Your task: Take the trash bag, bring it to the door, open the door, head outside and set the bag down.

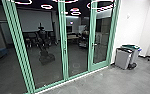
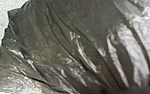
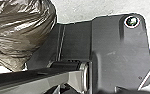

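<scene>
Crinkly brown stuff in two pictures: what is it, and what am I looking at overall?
This is a wheeled robot with two arms. The head picture looks forward and down at green-framed glass doors, a grey floor and a grey plastic bin. The other pictures come from cameras on its wrists. The stuff is a shiny, brownish plastic trash bag; which claw holds it, I cannot tell. The wide dark plate beside it is part of the robot.

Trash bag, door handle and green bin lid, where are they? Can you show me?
Trash bag [image 2: 66,45]: left wrist view, on its wrinkly side.
Door handle [image 1: 94,44]: head view, on its lever.
Green bin lid [image 1: 131,46]: head view, on its top.
</scene>
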Robot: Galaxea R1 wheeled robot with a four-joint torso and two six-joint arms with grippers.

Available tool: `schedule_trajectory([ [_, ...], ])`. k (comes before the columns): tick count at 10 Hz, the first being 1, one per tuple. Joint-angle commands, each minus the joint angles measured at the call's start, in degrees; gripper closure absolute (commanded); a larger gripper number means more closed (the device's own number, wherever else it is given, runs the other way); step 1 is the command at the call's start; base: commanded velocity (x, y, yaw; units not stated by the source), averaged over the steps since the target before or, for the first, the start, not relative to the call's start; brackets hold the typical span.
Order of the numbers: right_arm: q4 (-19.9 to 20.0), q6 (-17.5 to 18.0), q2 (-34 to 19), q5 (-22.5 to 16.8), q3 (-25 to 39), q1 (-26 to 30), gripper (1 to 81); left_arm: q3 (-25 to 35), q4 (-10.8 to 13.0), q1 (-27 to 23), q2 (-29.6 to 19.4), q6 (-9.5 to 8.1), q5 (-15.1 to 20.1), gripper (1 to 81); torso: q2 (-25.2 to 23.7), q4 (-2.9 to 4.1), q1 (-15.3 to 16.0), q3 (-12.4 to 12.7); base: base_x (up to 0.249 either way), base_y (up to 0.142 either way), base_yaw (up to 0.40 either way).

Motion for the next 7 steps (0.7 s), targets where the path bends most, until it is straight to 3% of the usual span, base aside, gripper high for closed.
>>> schedule_trajectory([
  [1,-0.29,-0.15,0.56,-2.67,0.35,3.06,1.0,-0.13,0.06,-4.66,0.10,0.23,3.39,81.1,0.00,0.00,0.00,0.00,0.153,-0.089,0.000],
  [7,-0.11,-0.15,0.65,-2.67,0.35,3.06,1.0,-0.13,0.06,-4.65,0.28,0.23,3.39,81.1,0.00,0.00,0.00,0.00,0.146,-0.090,0.000],
])
